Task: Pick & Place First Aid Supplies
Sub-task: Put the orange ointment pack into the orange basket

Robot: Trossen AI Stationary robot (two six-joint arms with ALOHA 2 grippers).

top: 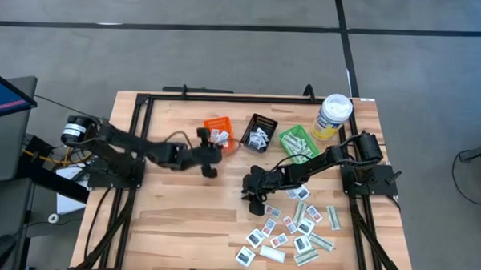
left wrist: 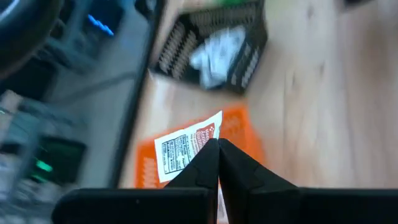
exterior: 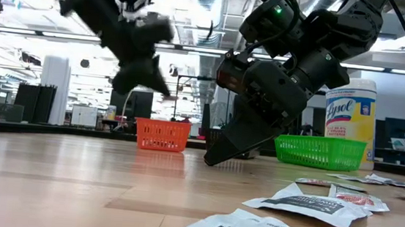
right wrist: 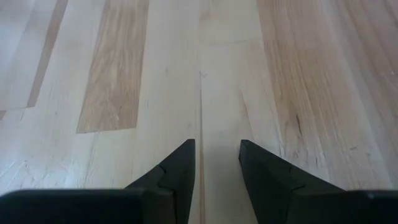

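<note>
My left gripper (left wrist: 217,142) is shut on a white packet with red print (left wrist: 183,148), one of the first aid supplies. It hangs above the table beside the orange bin (top: 217,128), left of centre (top: 213,152). The other first aid supplies, white squarish packets and pale-green strips (top: 293,229), lie flat on the wood at the near right. My right gripper (right wrist: 216,146) stands open over bare wood just left of that pile (top: 254,201), with nothing between its fingers. My left gripper pinches the packet by one end (left wrist: 210,138) between its two fingertips, and a white sliver of it shows in the slit between the fingers. The fingers slant downward from the table's left. The packet sticks out past the tips, lifted clear, over the orange bin (left wrist: 245,134).
At the back stand the orange bin with packets inside, a black bin (top: 259,132) holding white packets, and a green bin (top: 296,141). A yellow canister with a white lid (top: 333,116) stands at the far right. Bare wood lies at the near left.
</note>
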